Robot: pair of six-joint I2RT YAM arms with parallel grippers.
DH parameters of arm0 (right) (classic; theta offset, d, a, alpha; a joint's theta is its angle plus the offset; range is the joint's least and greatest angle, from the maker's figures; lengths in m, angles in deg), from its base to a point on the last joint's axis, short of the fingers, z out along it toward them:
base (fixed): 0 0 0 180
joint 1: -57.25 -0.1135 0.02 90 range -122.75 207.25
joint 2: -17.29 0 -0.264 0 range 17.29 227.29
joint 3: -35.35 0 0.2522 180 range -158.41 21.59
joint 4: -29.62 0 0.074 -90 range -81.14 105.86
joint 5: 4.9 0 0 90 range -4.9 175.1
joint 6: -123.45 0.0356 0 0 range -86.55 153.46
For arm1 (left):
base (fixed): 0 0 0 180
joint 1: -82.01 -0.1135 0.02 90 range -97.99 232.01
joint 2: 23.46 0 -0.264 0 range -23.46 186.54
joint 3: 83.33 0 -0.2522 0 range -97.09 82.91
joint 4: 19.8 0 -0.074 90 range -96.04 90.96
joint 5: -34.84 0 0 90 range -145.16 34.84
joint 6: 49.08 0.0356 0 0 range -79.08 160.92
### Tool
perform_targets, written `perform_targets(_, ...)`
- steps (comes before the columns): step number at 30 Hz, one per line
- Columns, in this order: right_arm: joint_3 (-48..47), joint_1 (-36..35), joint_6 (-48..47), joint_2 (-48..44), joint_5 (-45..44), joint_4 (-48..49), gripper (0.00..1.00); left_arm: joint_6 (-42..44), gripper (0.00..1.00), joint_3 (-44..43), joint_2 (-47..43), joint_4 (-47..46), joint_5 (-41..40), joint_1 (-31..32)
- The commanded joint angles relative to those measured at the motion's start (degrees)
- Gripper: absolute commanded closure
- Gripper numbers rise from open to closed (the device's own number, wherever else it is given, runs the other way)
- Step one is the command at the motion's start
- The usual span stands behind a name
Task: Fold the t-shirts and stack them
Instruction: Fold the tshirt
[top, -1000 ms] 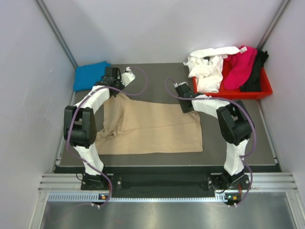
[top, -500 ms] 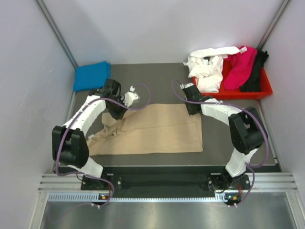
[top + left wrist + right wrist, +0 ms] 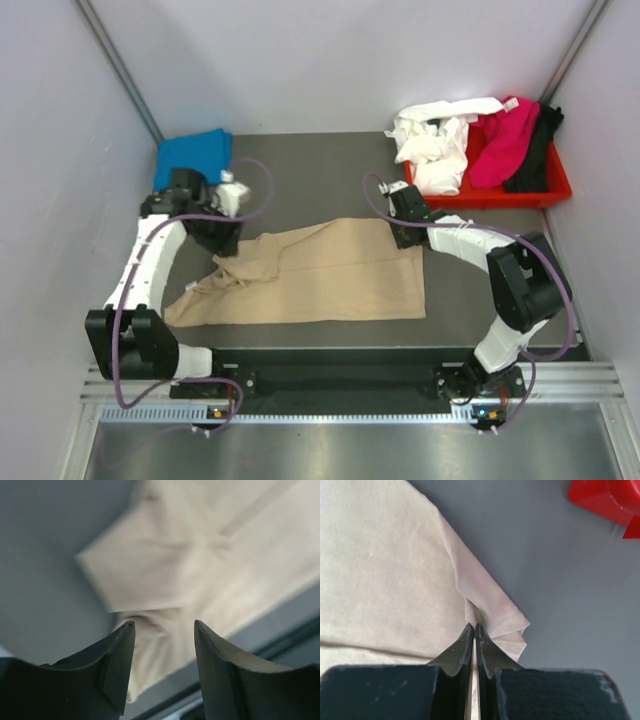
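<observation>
1. Tan shirt (image 3: pixel 310 275): lies on the table (image 3: pixel 320 165), centre to lower centre of the top view. Its long axis runs left to right across the frame. The right end is spread flat with a straight edge. The left end is bunched and creased, tapering toward the lower left. Which end carries the collar cannot be told.

2. Right fingers (image 3: pixel 472 642): clenched on the shirt's upper right corner, with the folded hem pinched between the tips. The corner rests on or just above the table.

3. Left fingers (image 3: pixel 122 645): spread apart and grasping nothing. They hang above the bunched left end of the shirt and are not touching it.

4. Surroundings:
- A blue shirt (image 3: pixel 195 155) lies folded at the upper left of the table, just beyond the left arm.
- A red tray (image 3: pixel 555 188) sits at the upper right and holds a white shirt (image 3: pixel 435 140), a magenta shirt (image 3: pixel 503 140) and a black shirt (image 3: pixel 535 150). The white one spills over the tray's left rim, near the right arm.
</observation>
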Motion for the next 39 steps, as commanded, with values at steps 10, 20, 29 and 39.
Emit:
perform_targets(10,3.2,2.1,-0.6,-8.7,2.7,3.5,1.0,-3.3,0.11,-0.9,17.8,-12.0,-0.7,-11.6)
perform_targets(20,4.6,3.5,-0.3,-9.6,2.7,3.6,1.0,-4.1,1.0,-3.2,25.2,-12.3,0.3,-12.5)
perform_targets(29,4.6,5.7,0.1,-8.8,2.6,5.5,1.0,-4.0,1.0,-9.9,24.2,-17.4,-3.4,-15.9)
perform_targets(39,1.7,5.9,-0.2,-4.6,5.9,6.2,1.0,-0.1,0.48,-18.3,32.4,-14.3,4.5,-16.1)
